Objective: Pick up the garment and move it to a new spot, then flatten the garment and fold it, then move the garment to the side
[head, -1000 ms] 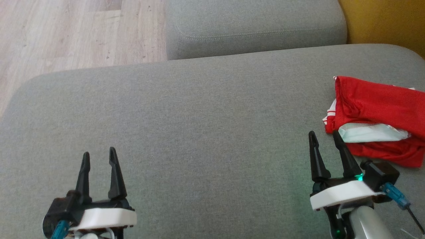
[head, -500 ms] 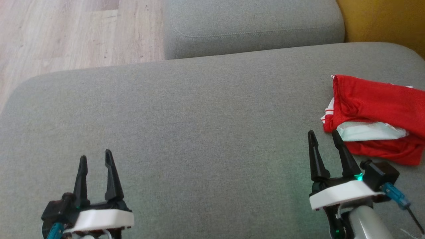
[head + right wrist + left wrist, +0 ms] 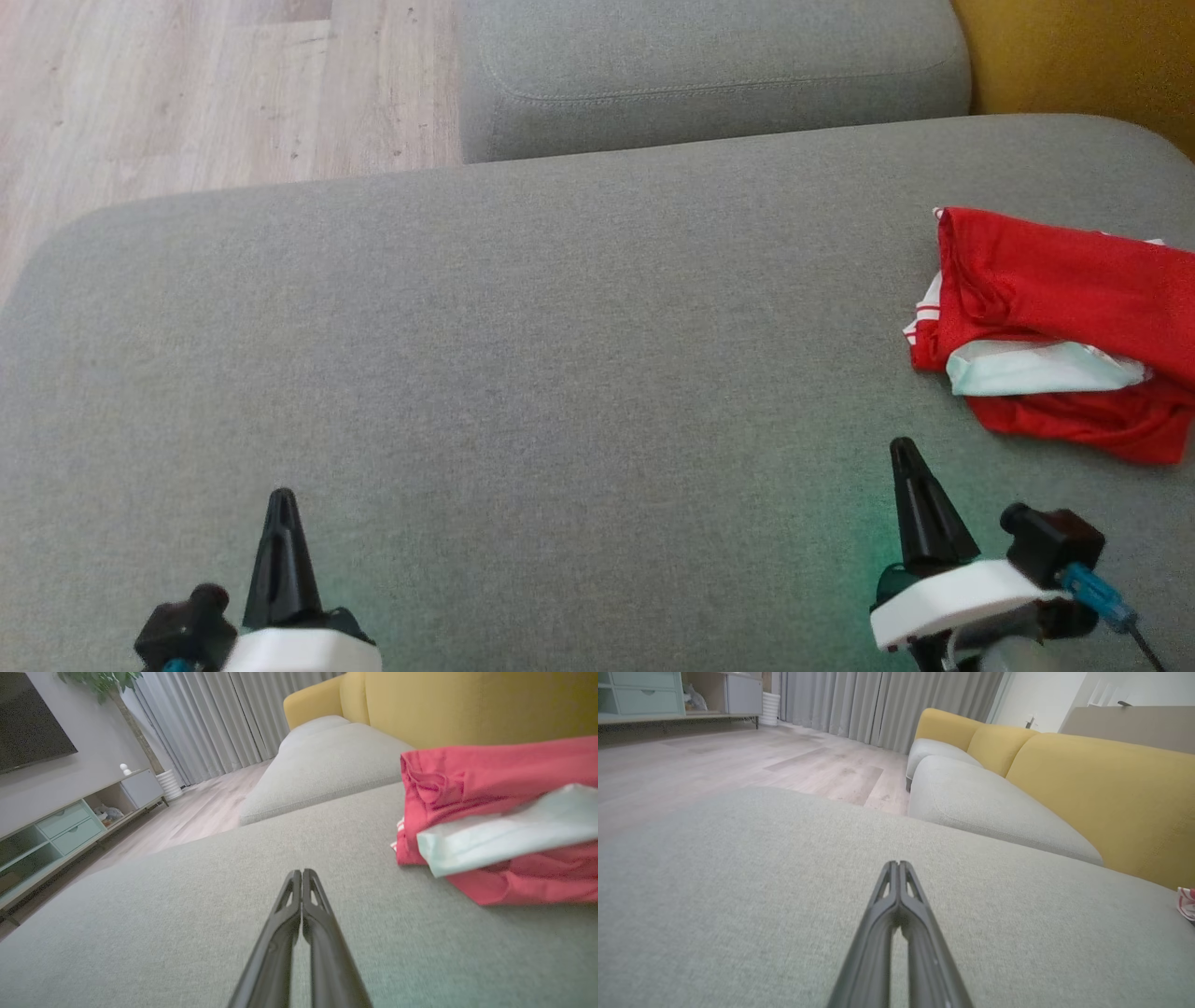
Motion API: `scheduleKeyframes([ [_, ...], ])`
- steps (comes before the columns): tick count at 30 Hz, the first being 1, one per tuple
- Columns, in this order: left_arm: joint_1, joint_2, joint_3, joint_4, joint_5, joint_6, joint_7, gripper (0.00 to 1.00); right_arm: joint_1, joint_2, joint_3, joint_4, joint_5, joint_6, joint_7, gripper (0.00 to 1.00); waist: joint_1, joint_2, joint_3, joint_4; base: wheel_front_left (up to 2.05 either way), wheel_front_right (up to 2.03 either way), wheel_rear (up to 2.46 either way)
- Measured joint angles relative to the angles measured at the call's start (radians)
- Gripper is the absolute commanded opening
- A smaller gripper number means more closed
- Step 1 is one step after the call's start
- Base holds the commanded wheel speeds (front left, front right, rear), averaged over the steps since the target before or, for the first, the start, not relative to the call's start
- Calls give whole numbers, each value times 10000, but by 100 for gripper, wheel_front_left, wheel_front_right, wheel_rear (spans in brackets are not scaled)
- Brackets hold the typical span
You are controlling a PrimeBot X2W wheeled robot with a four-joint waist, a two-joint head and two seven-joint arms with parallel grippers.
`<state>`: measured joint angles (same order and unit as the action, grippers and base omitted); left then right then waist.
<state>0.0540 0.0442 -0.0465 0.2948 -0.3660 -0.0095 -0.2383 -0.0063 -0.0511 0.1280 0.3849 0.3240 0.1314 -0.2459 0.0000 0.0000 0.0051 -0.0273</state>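
Grey fabric sofa cushion (image 3: 560,373) under everything. Black-fingered left gripper (image 3: 282,497) sits lower left, pinched fully together, holding nothing. Black-fingered right gripper (image 3: 904,450): same deal, empty. Folded red-and-white fabric garment (image 3: 1055,299) lies far right, near it, not touching.

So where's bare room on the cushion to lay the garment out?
The grey cushion is bare from its left edge to the red garment, ahead of the left gripper and right gripper. Crowded at the right edge, where the garment lies folded.
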Motion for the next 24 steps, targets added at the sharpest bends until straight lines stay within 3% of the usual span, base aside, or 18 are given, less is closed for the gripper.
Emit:
scheduleKeyframes([
  [24, -68, -4, 159, -13, -2305, -182, 625, 0, -36, -8, -318, -173, 2497, 0, 527, 0, 0, 0, -5, 52, 0, 0, 0],
])
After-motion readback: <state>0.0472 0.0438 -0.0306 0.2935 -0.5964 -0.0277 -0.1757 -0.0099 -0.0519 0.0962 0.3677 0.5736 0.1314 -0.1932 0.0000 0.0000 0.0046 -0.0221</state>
